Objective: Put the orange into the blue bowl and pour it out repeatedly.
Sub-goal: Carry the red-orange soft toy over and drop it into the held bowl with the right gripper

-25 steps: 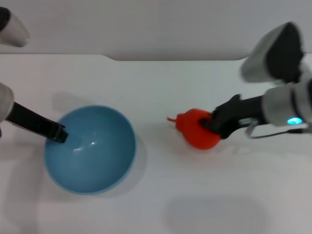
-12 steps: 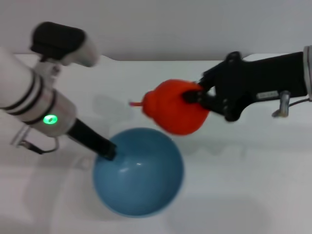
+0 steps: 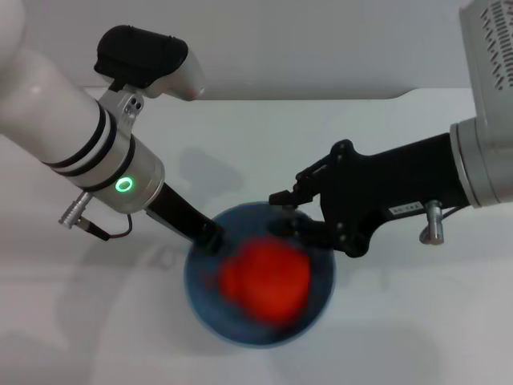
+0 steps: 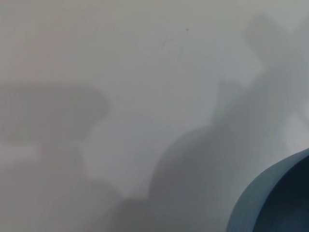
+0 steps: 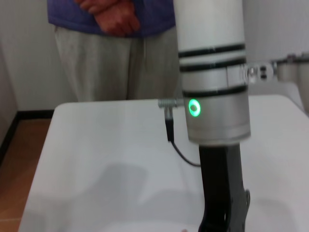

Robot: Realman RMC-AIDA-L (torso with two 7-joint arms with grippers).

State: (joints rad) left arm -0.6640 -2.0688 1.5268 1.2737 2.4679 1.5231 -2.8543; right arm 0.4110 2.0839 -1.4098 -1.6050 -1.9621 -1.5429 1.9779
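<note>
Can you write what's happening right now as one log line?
orange: in bowl | left gripper: holding bowl rim | right gripper: open above bowl

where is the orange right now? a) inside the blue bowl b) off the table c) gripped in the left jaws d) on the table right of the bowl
a: in the head view the orange sits inside the blue bowl, which the left gripper holds at its rim, while the right gripper hangs just above the bowl's far edge.
</note>
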